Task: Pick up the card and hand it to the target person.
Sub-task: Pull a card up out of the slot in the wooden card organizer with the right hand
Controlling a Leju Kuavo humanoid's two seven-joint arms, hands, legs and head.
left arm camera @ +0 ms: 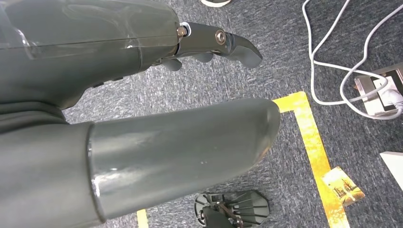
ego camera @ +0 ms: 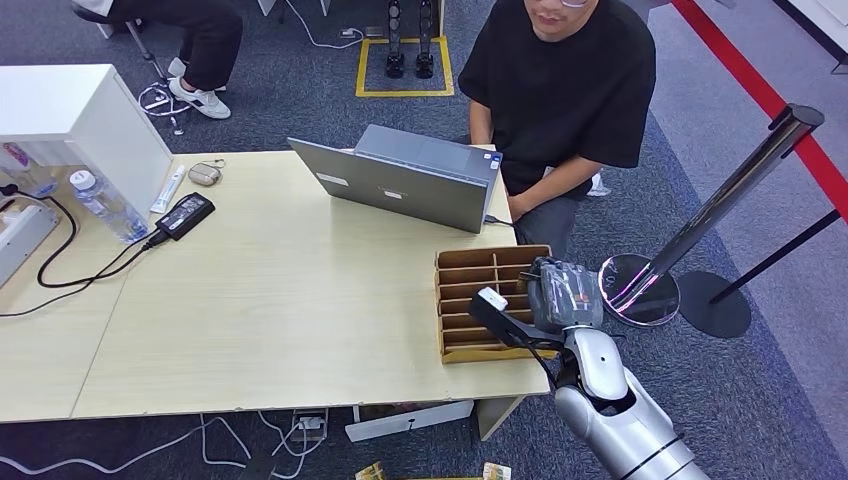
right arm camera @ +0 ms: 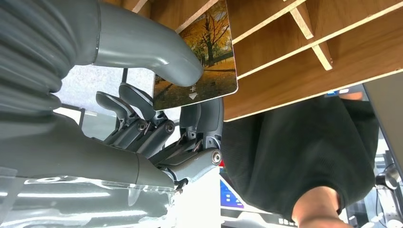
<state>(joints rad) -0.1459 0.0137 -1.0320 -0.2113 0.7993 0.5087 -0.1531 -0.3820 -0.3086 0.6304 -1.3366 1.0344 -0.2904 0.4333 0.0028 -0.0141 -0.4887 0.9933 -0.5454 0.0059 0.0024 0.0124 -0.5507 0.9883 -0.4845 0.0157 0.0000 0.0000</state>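
head: right robot hand (ego camera: 562, 295) over slotted brown wooden card rack (ego camera: 462, 304) at pale table (ego camera: 280, 310) edge, near seated person in black shirt (ego camera: 565, 85) | left wrist: left robot hand (left arm camera: 142, 118) empty, fingers loosely apart above carpet | right wrist: thumb pins glossy autumn-tree card (right arm camera: 202, 57) against fingers, just beside rack, presumably lifting it out

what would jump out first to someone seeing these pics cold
The right hand pinching a card with an autumn-tree picture, right at the wooden divider box on the table's near right corner. Next, the person in a black shirt seated across the table behind an open laptop. The left hand hangs over grey carpet.
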